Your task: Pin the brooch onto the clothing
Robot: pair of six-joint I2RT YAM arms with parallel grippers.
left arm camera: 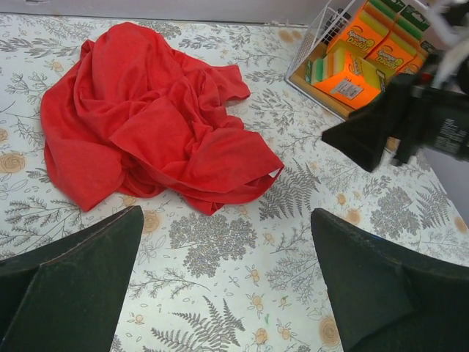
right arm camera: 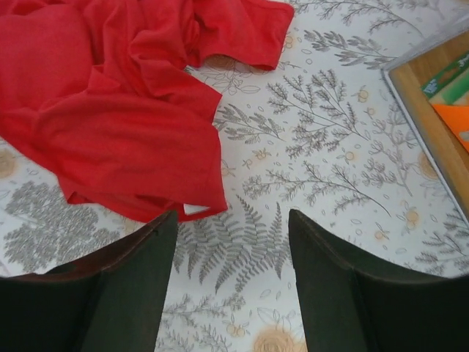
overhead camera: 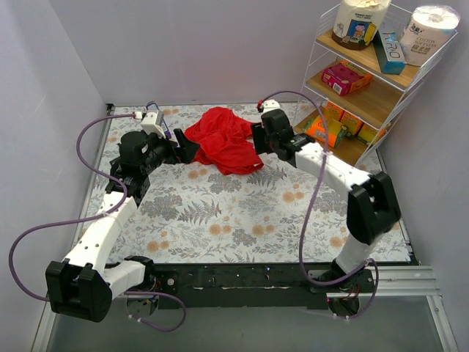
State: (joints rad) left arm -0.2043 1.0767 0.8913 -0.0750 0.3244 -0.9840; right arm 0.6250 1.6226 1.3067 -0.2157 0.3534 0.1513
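Preparation seems to be the step in hand. The bright red sleeveless tank top of thin soft fabric [overhead camera: 223, 139] lies crumpled in a heap at the far middle of the floral-print table [overhead camera: 242, 220], and nothing on it looks pinned.

The left jaws stand wide apart and empty just left of the heap. The right jaws, also parted and holding nothing, sit just right of it, near its lower hem.

The small dark grey brooch shows in none of the views. It may lie under a fold or out of frame; I cannot tell which. The next move likely calls for gripping the cloth's near right corner with the right jaws, then spreading a flat patch of cloth to take the pin.

Bunched thin fabric may lift with any pinch. A white wire rack with wooden shelves [overhead camera: 374, 92], holding orange packets [left arm camera: 352, 66], stands close on the right and crowds the right arm [overhead camera: 330, 169].
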